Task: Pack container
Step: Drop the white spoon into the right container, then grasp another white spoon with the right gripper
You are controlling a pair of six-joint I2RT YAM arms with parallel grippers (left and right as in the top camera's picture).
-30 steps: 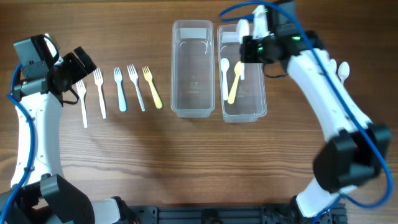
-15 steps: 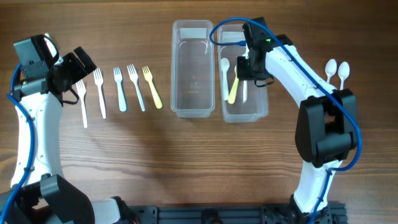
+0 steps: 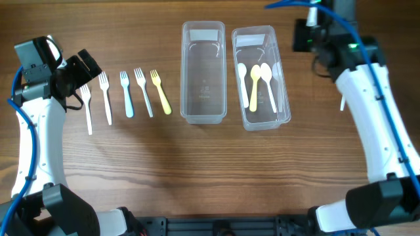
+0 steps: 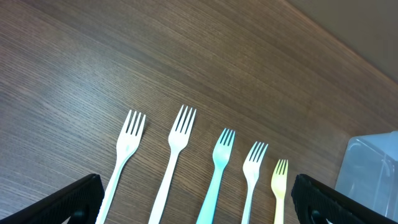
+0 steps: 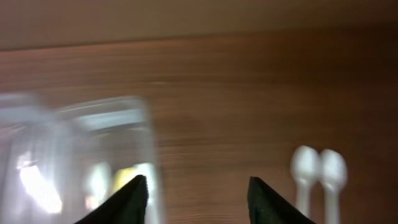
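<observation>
Wooden table [image 3: 197, 170]: three spoons [image 3: 255, 73] lie in your right container [image 3: 266, 126]. Your left gripper [image 4: 196, 186] gapes wide, right gripper [image 5: 198, 186] is half open, both empty.

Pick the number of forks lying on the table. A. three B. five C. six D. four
B: five forks lie in a row on the table: three white, one blue, one yellow.

left container [image 3: 204, 78]: clear, upright | right container [image 3: 252, 40]: holds three spoons [image 3: 256, 78] | five forks [image 3: 126, 92]: rowed left
</observation>
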